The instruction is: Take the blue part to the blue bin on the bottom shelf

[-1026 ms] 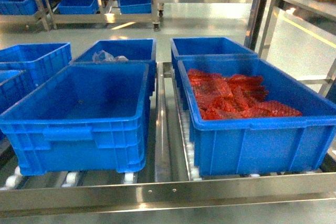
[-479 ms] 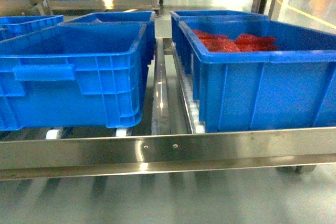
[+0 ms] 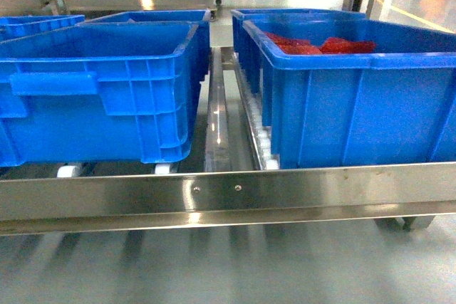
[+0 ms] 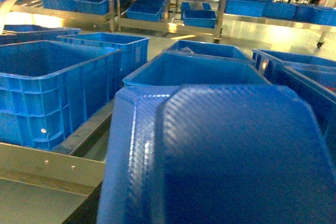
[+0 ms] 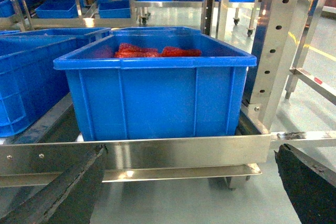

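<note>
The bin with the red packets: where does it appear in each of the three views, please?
Head: the bin with the red packets fills the right half, behind the steel front lip.
Left wrist: not identifiable; a blue textured part blocks the foreground.
Right wrist: centre, directly behind the same lip.
Shared landmark: the steel front lip.
</note>
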Robot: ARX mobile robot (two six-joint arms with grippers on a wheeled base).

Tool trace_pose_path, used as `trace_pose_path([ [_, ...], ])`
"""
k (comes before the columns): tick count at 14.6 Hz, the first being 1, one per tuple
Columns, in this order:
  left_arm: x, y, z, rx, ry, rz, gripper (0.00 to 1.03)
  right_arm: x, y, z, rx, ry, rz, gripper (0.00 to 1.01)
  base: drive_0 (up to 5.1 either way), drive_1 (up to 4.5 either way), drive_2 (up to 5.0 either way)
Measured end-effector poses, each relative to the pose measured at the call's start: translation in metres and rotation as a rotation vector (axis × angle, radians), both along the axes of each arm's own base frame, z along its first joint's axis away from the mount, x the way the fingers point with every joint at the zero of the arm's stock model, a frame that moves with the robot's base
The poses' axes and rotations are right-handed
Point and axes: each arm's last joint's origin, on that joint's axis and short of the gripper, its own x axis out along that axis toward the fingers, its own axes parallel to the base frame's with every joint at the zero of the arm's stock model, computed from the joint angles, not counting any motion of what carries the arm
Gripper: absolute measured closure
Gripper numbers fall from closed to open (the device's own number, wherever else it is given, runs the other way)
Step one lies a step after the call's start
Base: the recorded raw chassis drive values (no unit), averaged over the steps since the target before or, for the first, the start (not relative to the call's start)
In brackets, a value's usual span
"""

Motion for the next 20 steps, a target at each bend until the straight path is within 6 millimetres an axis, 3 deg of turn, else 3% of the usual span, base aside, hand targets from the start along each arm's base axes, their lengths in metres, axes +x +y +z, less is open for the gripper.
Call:
trace_pose_path([
  [2, 0.0000, 0.0000, 0.0000, 0.000, 0.000, 0.000, 0.60, 0.0000, 0.0000, 0.0000, 0.000, 0.000, 0.000, 0.03, 0.0, 0.00, 0.0],
  [20, 0.0001, -0.0001, -0.0001, 0.001, 0.002, 0.000, 0.60, 0.0000, 0.0000, 0.0003, 0.000, -0.003, 0.000, 0.03, 0.1, 4.15, -4.0],
])
